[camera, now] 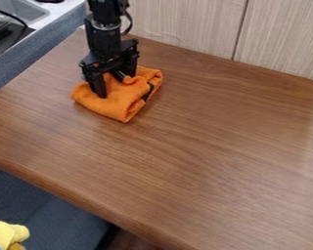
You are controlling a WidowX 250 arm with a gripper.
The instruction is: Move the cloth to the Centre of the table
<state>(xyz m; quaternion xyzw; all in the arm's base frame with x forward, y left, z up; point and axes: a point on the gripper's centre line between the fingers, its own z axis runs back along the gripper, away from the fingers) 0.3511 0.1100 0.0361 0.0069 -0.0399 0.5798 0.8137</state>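
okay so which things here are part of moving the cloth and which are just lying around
For the job:
- orange cloth
- black gripper
- wooden table

Just around:
- yellow soft item, lower left
- grey sink, upper left

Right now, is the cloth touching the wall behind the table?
Apart. The camera view shows a strip of the table between the far edge of the cloth and the foot of the wall.
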